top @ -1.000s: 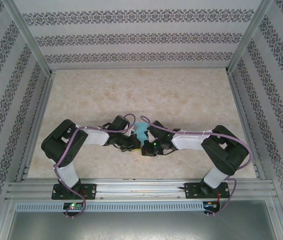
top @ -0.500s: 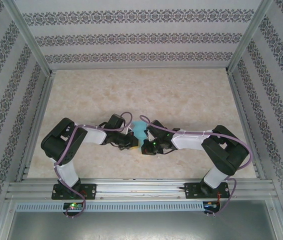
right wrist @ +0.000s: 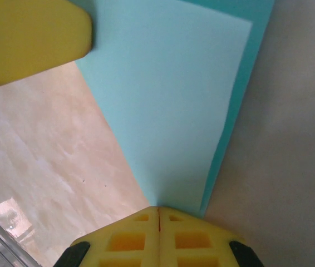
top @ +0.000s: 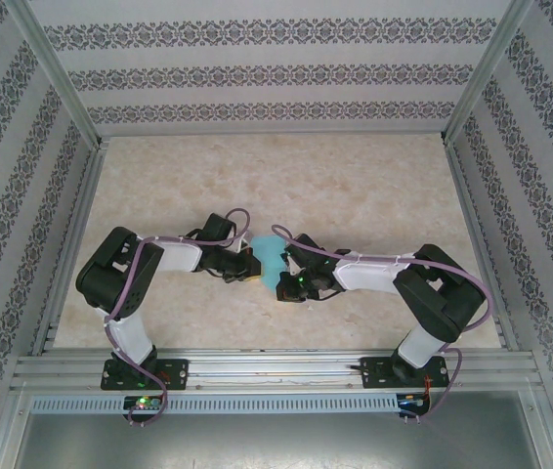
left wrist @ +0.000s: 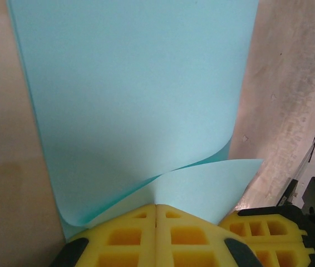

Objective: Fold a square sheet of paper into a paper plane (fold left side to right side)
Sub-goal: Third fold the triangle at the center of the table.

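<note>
Turquoise square sheet of paper (top: pixel 272 256), seen from the top camera, sits at the middle of a beige marbled counter (top: pixel 355 186), towards its near side and between the two arms, which reach inward from left and right and partly cover it.

The left end effector (top: pixel 247 266) meets the paper's left edge. In the left wrist view its yellow fingers (left wrist: pixel 124 239) are pressed tightly together with no gap — the left end effector (left wrist: pixel 156 207) pinches a curled-over flap of the paper (left wrist: pixel 141 100). The sheet stretches away from the fingers as a tall, smooth band, with bare counter (left wrist: pixel 1 167) on both sides. The right arm's yellow pad (left wrist: pixel 269 233) shows at the lower right corner, just beside the flap.

The right end effector (top: pixel 281 281) touches the paper's near right edge. In the right wrist view it (right wrist: pixel 158 208) is likewise fully closed, its tips clamped on a corner of the paper (right wrist: pixel 168 111). Two layers are visible there — a paler upper layer lying over a darker strip along the right side. A yellow finger of the left end effector (right wrist: pixel 29 39) rests at the upper left, at the paper's far edge.
</note>
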`<state>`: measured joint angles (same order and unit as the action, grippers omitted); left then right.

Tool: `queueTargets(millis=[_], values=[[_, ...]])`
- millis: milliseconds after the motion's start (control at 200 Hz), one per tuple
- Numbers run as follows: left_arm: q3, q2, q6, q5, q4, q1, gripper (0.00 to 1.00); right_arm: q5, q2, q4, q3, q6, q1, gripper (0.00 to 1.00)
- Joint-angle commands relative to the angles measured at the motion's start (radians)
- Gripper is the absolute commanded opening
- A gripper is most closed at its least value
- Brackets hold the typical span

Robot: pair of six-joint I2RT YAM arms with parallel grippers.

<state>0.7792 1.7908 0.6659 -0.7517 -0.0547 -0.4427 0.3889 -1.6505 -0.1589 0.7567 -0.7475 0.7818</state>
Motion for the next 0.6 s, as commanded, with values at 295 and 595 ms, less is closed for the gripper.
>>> queueTargets(millis=[295,595], values=[[0.013,-0.01,-0.092,0.223,0.097,0.106,0.05,-0.09,-0.045,-0.234,-0.043,0.026,0.007,0.0],[-0.009,-0.203,-0.117,0.174,0.165,0.103,0.05,-0.073,-0.012,-0.231,-0.03,0.069,-0.031,0.0]])
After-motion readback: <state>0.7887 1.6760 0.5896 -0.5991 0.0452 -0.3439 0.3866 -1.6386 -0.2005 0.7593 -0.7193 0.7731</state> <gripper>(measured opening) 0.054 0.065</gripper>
